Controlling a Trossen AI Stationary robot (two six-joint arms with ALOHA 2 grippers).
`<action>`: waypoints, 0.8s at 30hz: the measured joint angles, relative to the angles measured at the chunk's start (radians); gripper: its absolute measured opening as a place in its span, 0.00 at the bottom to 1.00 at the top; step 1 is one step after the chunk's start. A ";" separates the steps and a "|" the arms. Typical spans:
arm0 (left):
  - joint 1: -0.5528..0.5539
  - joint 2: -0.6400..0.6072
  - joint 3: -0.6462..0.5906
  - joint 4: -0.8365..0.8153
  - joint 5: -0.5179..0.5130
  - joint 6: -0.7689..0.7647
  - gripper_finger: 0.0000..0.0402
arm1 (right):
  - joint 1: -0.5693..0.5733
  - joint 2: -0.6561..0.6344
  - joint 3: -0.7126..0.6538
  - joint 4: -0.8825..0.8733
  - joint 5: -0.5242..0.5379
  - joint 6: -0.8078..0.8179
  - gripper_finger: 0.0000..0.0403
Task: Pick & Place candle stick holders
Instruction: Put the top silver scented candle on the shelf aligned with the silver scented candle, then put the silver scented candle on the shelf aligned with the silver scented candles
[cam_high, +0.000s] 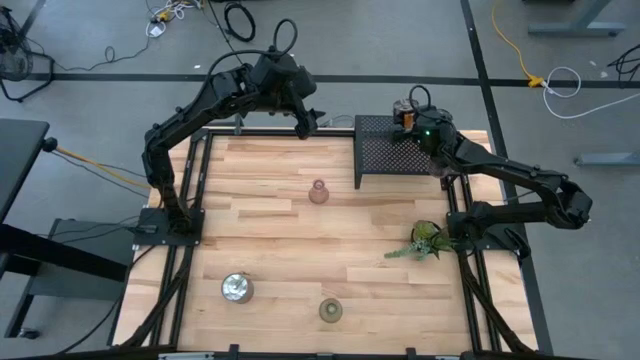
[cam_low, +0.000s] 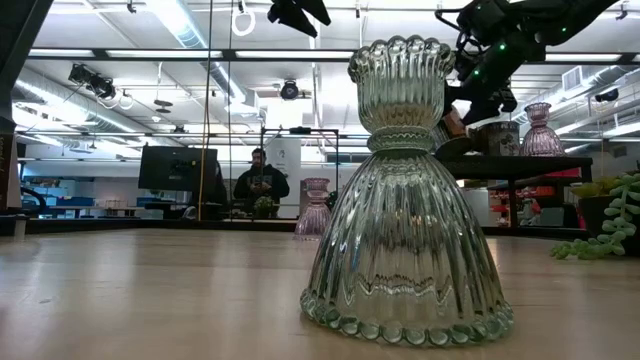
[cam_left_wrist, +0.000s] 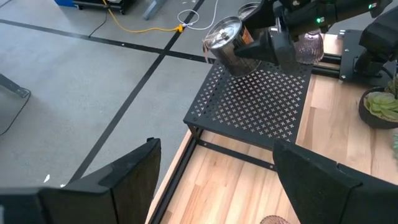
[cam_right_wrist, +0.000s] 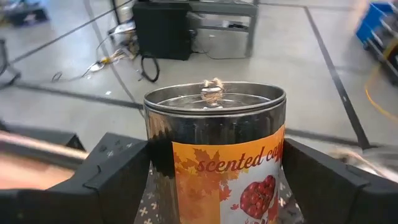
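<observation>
Clamping silver candle tin with orange label, right tool fingers press both its sides, above black mesh rack. Pink glass holder just beyond, on rack. Left tool spread, empty, well off, over surface far edge.

A: Table is pale wood planks, matt, grain showing. Rack at the far right corner?

B: Black perforated metal, matt. Tin between the right gripper fingers is shiny silver metal, glossy orange paper label.

A: Ribbed holder at the near edge?

B: Clear glass, glossy, beaded rim. Pink holder mid-table looks glass too. Fingers are matt black plastic.
</observation>
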 joint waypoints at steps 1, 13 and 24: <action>0.000 0.000 0.000 0.000 0.000 0.000 0.77 | 0.000 0.000 0.000 -0.008 0.015 0.030 0.85; 0.000 0.000 0.000 0.000 0.000 -0.001 0.77 | -0.004 -0.003 0.002 -0.033 0.108 0.152 0.95; 0.000 0.000 0.000 0.000 0.019 -0.001 0.77 | -0.008 -0.002 0.002 -0.020 0.095 0.117 0.97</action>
